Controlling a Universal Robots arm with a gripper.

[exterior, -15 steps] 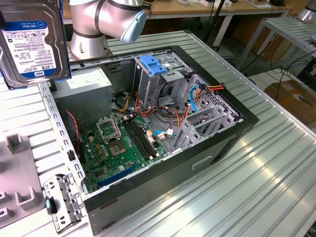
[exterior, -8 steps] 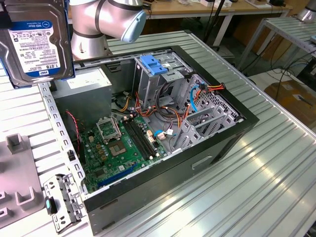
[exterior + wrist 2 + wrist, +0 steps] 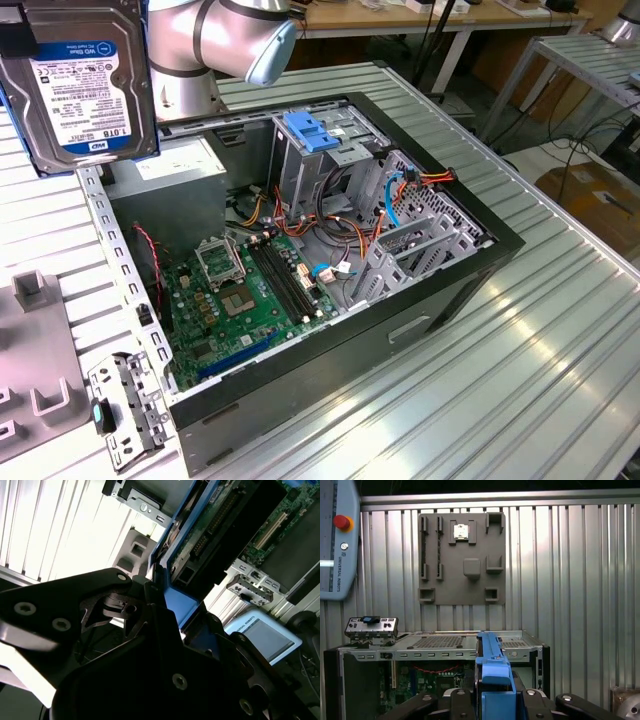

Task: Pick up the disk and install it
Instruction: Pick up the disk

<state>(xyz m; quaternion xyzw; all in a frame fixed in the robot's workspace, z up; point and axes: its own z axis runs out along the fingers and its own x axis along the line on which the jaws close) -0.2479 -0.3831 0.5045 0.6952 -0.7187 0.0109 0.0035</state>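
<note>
while in hand (image 3: 495, 702), one disk (image 3: 80, 75)

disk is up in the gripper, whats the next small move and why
Probably carry the disk across toward the metal cage inside the open case. The gripper is shut on its blue rails, and in the exterior view the disk hangs well to that view's left of the cage, so it likely needs lining up with the cage first.

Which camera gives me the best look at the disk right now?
The exterior view: the disk shows its labelled face, held up beside the open computer case. Both wrist views catch it edge-on, mostly its blue rail, clamped in the end effector.
</note>
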